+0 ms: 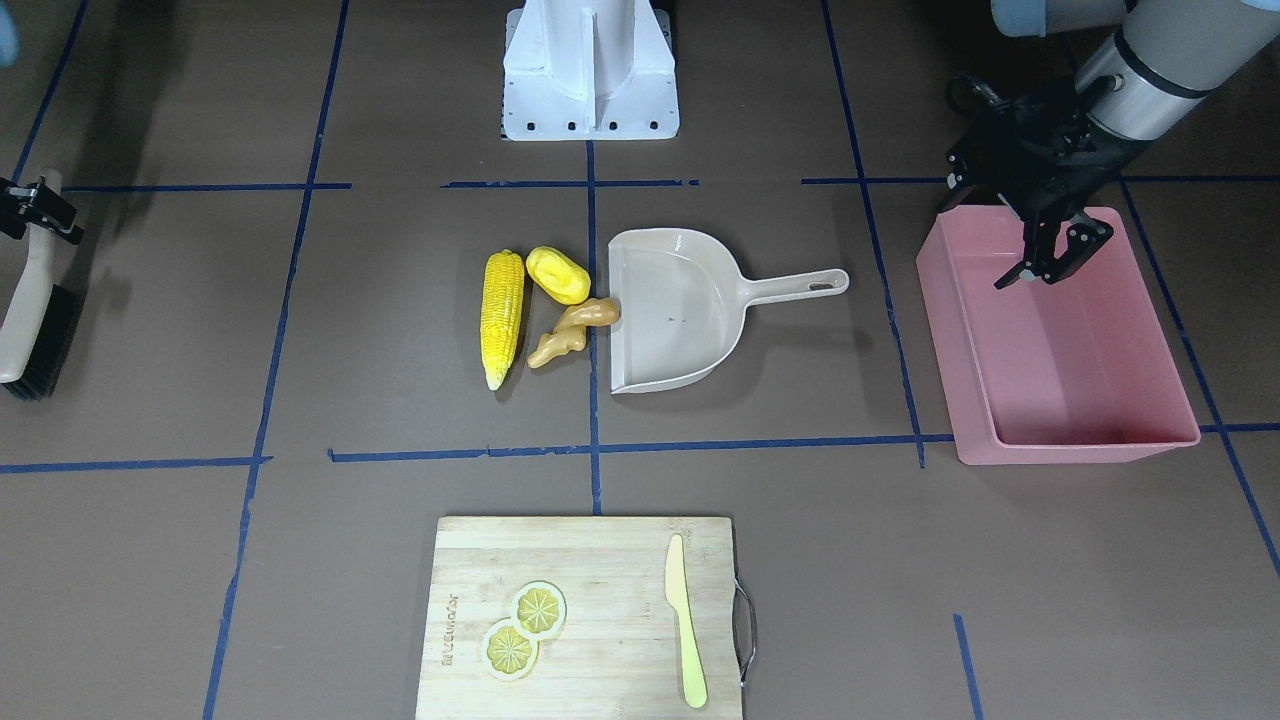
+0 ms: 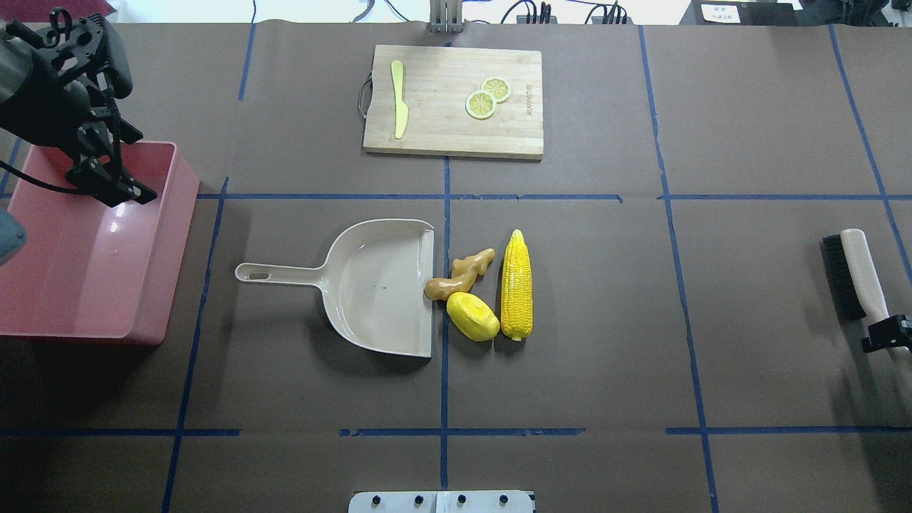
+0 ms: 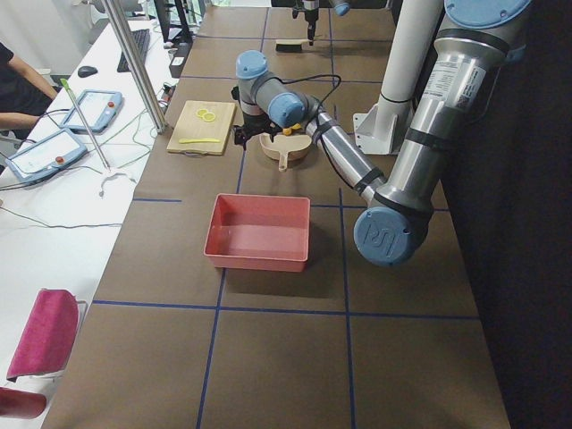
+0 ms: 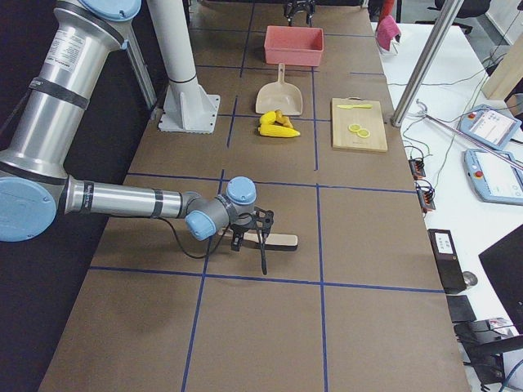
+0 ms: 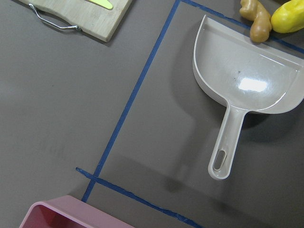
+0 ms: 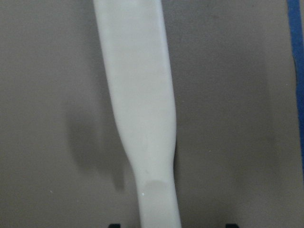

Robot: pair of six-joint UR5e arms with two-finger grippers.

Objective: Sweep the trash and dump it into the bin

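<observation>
We see the left gripper [image 1: 1035, 270] open, empty, over the bin [image 1: 1060, 380]; the right gripper [image 2: 887, 333] open around the brush [image 2: 862, 274] handle.

L gripper [image 1: 1030, 278] raised, jaws apart; R gripper [image 2: 883, 333] low, likewise parted.

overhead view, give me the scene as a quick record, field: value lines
trash: corn, potato, ginger, all outside the dustpan mouth, ginger at its lip
dustpan: flat, no trash in it, handle toward bin
bin: pink, empty, on robot's left
brush: lying on robot's right
left end effector: open, empty, above bin
right end effector: open, astride brush handle
board: knife and two lemon slices on it
</observation>
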